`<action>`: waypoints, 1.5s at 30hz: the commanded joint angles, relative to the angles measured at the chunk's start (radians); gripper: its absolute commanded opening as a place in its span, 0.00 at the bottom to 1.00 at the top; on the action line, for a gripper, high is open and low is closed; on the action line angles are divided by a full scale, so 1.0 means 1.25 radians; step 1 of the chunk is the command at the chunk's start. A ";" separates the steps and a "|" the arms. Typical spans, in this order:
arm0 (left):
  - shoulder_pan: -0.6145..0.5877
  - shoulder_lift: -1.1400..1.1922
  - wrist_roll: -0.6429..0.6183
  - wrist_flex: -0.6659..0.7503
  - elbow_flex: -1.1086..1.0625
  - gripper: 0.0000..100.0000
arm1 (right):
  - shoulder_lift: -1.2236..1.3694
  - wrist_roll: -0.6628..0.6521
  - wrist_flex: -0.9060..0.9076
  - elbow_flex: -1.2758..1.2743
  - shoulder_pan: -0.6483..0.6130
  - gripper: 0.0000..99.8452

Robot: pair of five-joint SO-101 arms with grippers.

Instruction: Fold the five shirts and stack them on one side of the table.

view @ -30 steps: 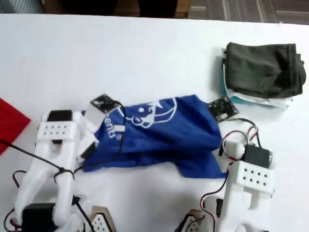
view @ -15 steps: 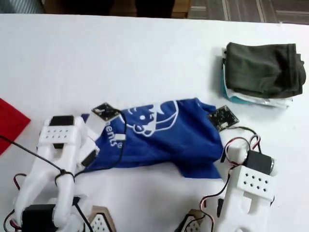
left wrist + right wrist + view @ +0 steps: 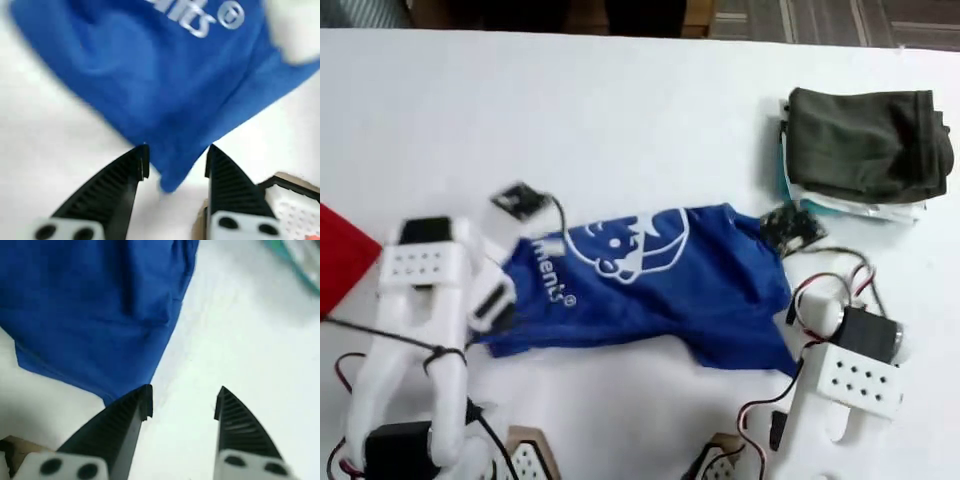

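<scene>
A blue shirt [image 3: 655, 285] with white print lies loosely folded in the middle of the table. My left gripper [image 3: 177, 161] is open, and the shirt's left corner [image 3: 172, 175] lies between its black fingers. My right gripper [image 3: 184, 399] is open over bare table, just beside the shirt's right edge [image 3: 150, 340]. In the high view the left arm [image 3: 420, 275] stands at the shirt's left end and the right arm [image 3: 850, 365] at its lower right corner. A stack of folded shirts [image 3: 865, 145], dark green on top, sits at the back right.
A red shirt [image 3: 340, 255] pokes in at the left edge. Loose cables [image 3: 835, 285] hang from the right arm near the blue shirt. The white table [image 3: 570, 110] stretches wide behind the blue shirt.
The left arm has shifted left and the right arm has drawn back toward the near right. The blue shirt has spread out flatter between them.
</scene>
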State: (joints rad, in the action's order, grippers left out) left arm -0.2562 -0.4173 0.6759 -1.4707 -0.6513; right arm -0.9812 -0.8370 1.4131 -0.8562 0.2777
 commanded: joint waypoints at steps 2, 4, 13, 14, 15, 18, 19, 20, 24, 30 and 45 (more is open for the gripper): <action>-0.044 -0.016 0.018 -0.043 0.181 0.21 | -0.018 0.074 -0.101 0.098 -0.013 0.19; -0.043 -0.014 0.009 -0.039 0.219 0.20 | 0.001 0.112 -0.144 0.099 -0.056 0.16; 0.095 0.222 -0.113 0.085 0.249 0.03 | 0.457 0.273 -0.250 0.285 -0.310 0.04; 0.107 0.268 -0.135 0.091 0.260 0.03 | 0.525 0.287 -0.251 0.335 -0.323 0.04; 0.117 0.311 -0.152 0.093 0.278 0.03 | 0.592 0.297 -0.250 0.381 -0.334 0.04; 0.131 0.426 -0.185 0.093 0.350 0.03 | 0.780 0.302 -0.245 0.519 -0.355 0.04; 0.131 0.460 -0.191 0.093 0.376 0.03 | 0.835 0.302 -0.245 0.562 -0.355 0.04; 0.129 0.492 -0.199 0.093 0.402 0.03 | 0.888 0.302 -0.244 0.604 -0.355 0.04; 0.102 0.606 -0.211 0.087 0.473 0.03 | 1.075 0.302 -0.203 0.745 -0.341 0.04; 0.023 0.722 -0.205 0.087 0.516 0.03 | 1.255 0.298 -0.169 0.886 -0.262 0.04; -0.028 0.993 -0.205 -0.162 1.050 0.03 | 1.355 0.301 -0.057 1.154 -0.204 0.04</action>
State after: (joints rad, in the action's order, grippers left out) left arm -0.2470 0.7917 0.4181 -1.5965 0.5010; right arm 0.7188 -0.4672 1.2873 0.4818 -0.0215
